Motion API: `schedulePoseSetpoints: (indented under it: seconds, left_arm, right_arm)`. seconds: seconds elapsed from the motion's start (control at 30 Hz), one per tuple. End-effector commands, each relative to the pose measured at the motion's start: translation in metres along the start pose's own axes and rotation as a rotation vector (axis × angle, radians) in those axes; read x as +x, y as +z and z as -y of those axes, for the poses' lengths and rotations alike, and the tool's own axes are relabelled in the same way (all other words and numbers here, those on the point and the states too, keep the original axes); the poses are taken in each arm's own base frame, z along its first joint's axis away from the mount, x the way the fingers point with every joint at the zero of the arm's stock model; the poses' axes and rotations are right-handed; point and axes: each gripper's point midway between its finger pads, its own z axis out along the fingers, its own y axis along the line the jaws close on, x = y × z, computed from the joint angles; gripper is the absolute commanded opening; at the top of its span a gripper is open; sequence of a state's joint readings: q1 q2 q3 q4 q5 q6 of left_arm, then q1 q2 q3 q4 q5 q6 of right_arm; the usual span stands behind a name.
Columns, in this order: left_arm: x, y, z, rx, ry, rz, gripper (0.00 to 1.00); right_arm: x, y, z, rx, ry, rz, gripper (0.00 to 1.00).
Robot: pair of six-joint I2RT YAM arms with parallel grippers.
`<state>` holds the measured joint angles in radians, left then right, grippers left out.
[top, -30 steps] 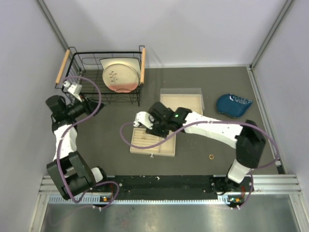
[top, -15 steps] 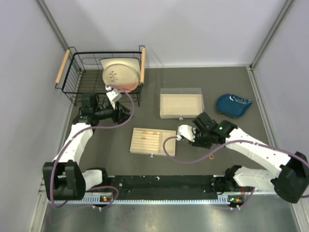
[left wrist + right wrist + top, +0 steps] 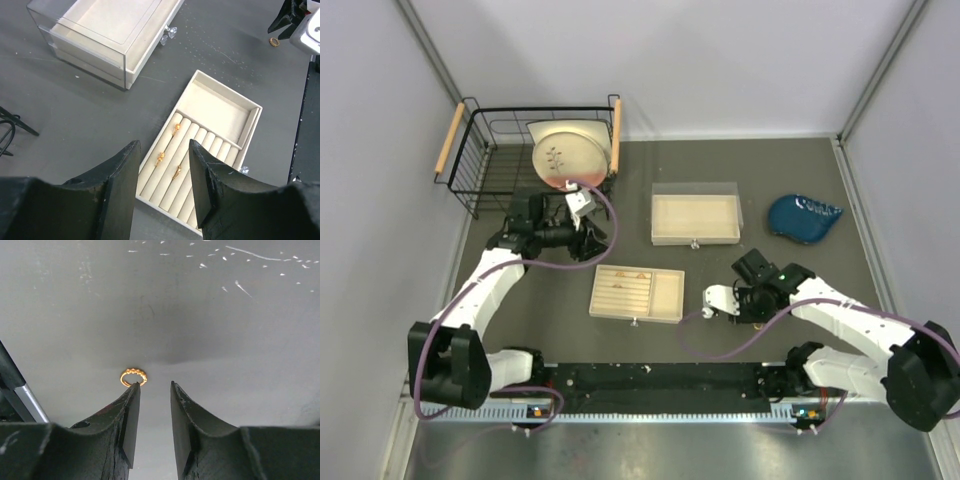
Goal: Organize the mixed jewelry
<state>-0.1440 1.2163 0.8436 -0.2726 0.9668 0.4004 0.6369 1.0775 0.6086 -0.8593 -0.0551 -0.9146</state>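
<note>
My right gripper (image 3: 154, 386) hangs near right, jaws slightly apart and empty, with 1 beaded gold ring (image 3: 133, 376) on the table (image 3: 235, 330) just beyond its tips. Farther left, 3 gold rings (image 3: 160, 159) sit in the ridged tray (image 3: 220, 107), below my left gripper (image 3: 162, 145), whose jaws are apart and empty.

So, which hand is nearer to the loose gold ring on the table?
Right. The right hand is just beside the gold ring, not touching it. The left hand is far away, beyond the beige tray.

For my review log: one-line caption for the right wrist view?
Right end effector, jaws apart, just short of a gold ring on the table.
</note>
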Motion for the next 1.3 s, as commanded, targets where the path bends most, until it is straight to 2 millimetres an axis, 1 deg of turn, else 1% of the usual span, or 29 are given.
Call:
schedulePoseSetpoints:
  seconds: [0.0,0.07,0.4,0.57,0.77,0.87,0.97,1.0,1.03,1.07,1.17,1.2,1.27]
  left_arm:
    - [-0.009,0.002,-0.003,0.004,0.043,-0.004,0.49]
    - [-0.010,0.003,-0.003,0.005,0.050,-0.004,0.49]
    - [-0.008,0.004,-0.004,0.005,0.045,-0.010,0.49]
    - [-0.007,0.004,-0.005,0.000,0.043,-0.013,0.48]
    - [-0.007,0.003,-0.006,-0.006,0.047,-0.013,0.48]
    - [-0.007,0.003,-0.007,-0.012,0.049,-0.016,0.48]
    - [-0.006,0.004,-0.007,-0.011,0.045,-0.018,0.48]
    - [-0.006,0.004,-0.008,-0.010,0.042,-0.019,0.48]
    - [-0.005,0.004,-0.007,-0.008,0.040,-0.020,0.48]
    - [-0.004,0.005,-0.008,-0.006,0.036,-0.021,0.48]
    - [-0.004,0.006,-0.006,0.008,0.022,-0.018,0.47]
    - [-0.005,0.006,-0.005,0.015,0.021,-0.013,0.47]
    - [-0.008,0.008,-0.004,0.027,0.014,0.003,0.46]
  right_arm:
    - [-0.003,0.007,0.002,-0.012,-0.071,0.031,0.31]
    - [0.001,0.011,0.000,-0.020,-0.076,0.020,0.31]
    - [0.003,0.018,-0.002,-0.034,-0.092,0.023,0.29]
    - [0.007,0.025,-0.002,-0.035,-0.093,0.009,0.28]
    - [0.011,0.032,-0.005,-0.050,-0.092,-0.008,0.24]
    - [0.013,0.033,-0.007,-0.053,-0.092,-0.017,0.21]
    - [0.013,0.033,-0.009,-0.058,-0.082,-0.016,0.08]
    - [0.012,0.033,-0.008,-0.057,-0.078,-0.015,0.01]
    - [0.012,0.033,-0.007,-0.055,-0.072,-0.014,0.00]
    - [0.010,0.032,-0.006,-0.051,-0.064,-0.013,0.00]
    - [-0.004,0.022,0.010,-0.008,-0.027,0.025,0.00]
    - [-0.017,0.013,0.022,0.020,-0.005,0.060,0.00]
    - [-0.032,0.002,0.032,0.033,0.025,0.103,0.00]
